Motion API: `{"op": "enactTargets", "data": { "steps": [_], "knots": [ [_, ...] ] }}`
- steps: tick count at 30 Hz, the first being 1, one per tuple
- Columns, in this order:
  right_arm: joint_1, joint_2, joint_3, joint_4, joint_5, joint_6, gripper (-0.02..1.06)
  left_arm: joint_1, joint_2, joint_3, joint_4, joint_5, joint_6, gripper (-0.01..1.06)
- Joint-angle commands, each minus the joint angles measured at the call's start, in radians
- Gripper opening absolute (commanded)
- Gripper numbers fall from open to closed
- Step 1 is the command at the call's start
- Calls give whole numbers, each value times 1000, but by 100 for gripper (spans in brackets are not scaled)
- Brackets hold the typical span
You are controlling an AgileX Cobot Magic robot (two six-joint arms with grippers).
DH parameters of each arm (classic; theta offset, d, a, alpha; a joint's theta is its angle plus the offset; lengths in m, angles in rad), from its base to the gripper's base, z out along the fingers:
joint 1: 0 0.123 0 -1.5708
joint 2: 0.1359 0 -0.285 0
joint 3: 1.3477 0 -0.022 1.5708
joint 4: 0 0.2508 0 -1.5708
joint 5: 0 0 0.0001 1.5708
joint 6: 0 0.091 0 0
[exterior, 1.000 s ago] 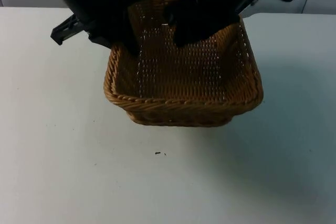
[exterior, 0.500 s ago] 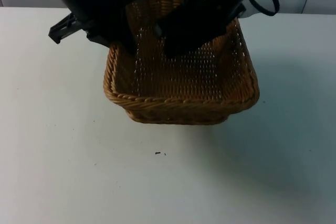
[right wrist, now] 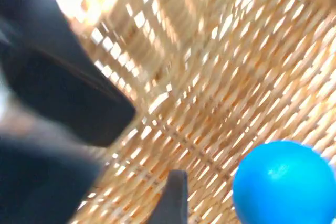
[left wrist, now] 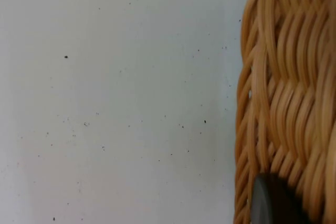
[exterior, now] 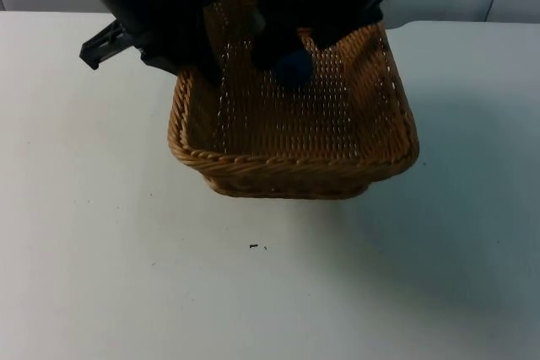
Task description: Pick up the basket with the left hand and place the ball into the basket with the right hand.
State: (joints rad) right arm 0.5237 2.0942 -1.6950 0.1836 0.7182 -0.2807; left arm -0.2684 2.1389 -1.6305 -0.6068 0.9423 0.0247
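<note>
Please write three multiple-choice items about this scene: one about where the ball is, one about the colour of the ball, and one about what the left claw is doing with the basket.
1. Where is the ball?
A. On the bare table before the basket
B. Inside the basket, under the right claw
C. Beside the left claw, outside the basket

2. What colour is the ball?
A. Red
B. Yellow
C. Blue

3. What is the left claw doing?
A. Gripping the basket's left wall
B. Hanging open, away from the basket
C. Holding the ball

Key: 1 B, the ball has the basket weave around it, just below the right claw. 2 C, it shows bright blue in the right wrist view. 3 A, the left claw sits on the left rim, a fingertip pressed on the wicker.
</note>
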Motion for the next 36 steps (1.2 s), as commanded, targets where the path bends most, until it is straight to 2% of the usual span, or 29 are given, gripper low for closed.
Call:
{"op": "enactTargets", "data": {
  "steps": [1,2,6,7,10,16,20,33,35,36],
  "knots": [
    [7,-94,-8,-18,37,-5,78,-6,-14,-11,-39,-5,1,0],
    [7,-94,-8,-18,37,-5,78,-6,-14,-11,-39,-5,1,0],
    [5,-267,-8,-173,131,88,77,-6,-14,-11,-37,-8,1,0],
    [5,-267,-8,-173,131,88,77,-6,-14,-11,-37,-8,1,0],
    [-24,-396,-8,-293,192,157,76,-6,-3,-9,-26,-40,1,0],
    [-159,-569,-8,-278,225,162,76,-6,58,-9,-26,-74,11,0],
    [-214,-616,-8,-275,237,155,76,-6,94,-9,-26,-81,33,0],
    [-245,-635,-8,-261,229,123,76,-6,181,-9,-21,-126,54,0],
    [-245,-635,-8,-261,227,123,76,-6,181,-9,-30,-126,54,3],
    [-245,-635,-8,-261,222,123,76,-6,181,-9,-37,-126,54,11]
  ]
}}
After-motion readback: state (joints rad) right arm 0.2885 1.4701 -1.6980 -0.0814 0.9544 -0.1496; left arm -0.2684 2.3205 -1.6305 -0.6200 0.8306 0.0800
